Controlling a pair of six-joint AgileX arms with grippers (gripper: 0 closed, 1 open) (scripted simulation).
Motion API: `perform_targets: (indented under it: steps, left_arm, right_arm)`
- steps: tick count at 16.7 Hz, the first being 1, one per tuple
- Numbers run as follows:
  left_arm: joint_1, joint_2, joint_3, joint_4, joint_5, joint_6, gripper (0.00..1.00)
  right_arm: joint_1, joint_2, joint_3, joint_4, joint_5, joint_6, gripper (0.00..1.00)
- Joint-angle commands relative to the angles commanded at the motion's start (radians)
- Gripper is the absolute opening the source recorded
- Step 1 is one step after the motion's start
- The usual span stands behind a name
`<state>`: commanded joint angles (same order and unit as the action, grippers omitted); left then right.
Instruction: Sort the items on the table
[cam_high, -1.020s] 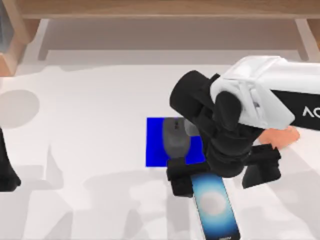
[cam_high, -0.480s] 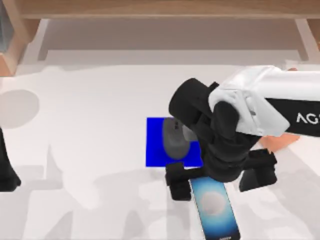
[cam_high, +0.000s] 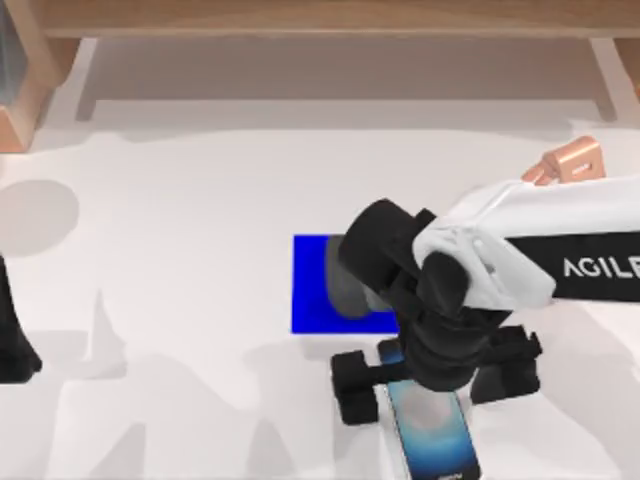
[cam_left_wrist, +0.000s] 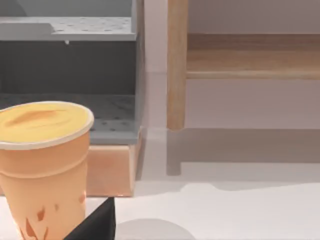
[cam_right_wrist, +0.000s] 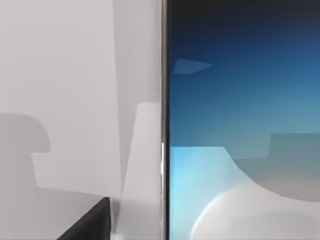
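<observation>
White counter (cam_high: 180, 300) stretches wide beneath a light wooden shelf frame (cam_high: 320, 20) at the far edge. Low over the near side of it, the right gripper (cam_high: 432, 378) has come down during the last second, its black fingers (cam_high: 355, 385) spread wide to either side of the black-framed smartphone with a glowing blue-white screen (cam_high: 435, 435). That phone lies flat near the counter's front edge, its upper end now under the wrist, and the right wrist view shows the phone's screen (cam_right_wrist: 240, 125) and edge very close below. The fingers stand apart and hold nothing yet.

As the arm dropped it also uncovered the copper-pink angled stand (cam_high: 570, 160) behind it, towards the right of the counter. Just beyond the phone, the dark grey oval computer mouse (cam_high: 340, 285) rests on the blue square pad (cam_high: 310, 290), half hidden by the wrist. I judge the descent means a grasp of the phone is near, with the mouse apparently already placed. The left arm stays parked at the left edge, its wrist view facing an orange paper cup (cam_left_wrist: 42, 165).
</observation>
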<state>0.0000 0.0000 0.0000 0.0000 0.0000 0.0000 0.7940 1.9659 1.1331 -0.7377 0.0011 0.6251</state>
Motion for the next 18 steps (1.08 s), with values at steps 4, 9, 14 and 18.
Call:
perform_targets:
  steps: [4, 9, 14, 18]
  left_arm:
    - [0.0, 0.0, 0.0, 0.0, 0.0, 0.0, 1.0]
    - [0.0, 0.0, 0.0, 0.0, 0.0, 0.0, 1.0]
    - [0.0, 0.0, 0.0, 0.0, 0.0, 0.0, 1.0]
    - [0.0, 0.0, 0.0, 0.0, 0.0, 0.0, 1.0]
  right_arm:
    - [0.0, 0.0, 0.0, 0.0, 0.0, 0.0, 0.85]
    - [0.0, 0.0, 0.0, 0.0, 0.0, 0.0, 0.47]
    - [0.0, 0.0, 0.0, 0.0, 0.0, 0.0, 0.1]
    - [0.0, 0.0, 0.0, 0.0, 0.0, 0.0, 0.0]
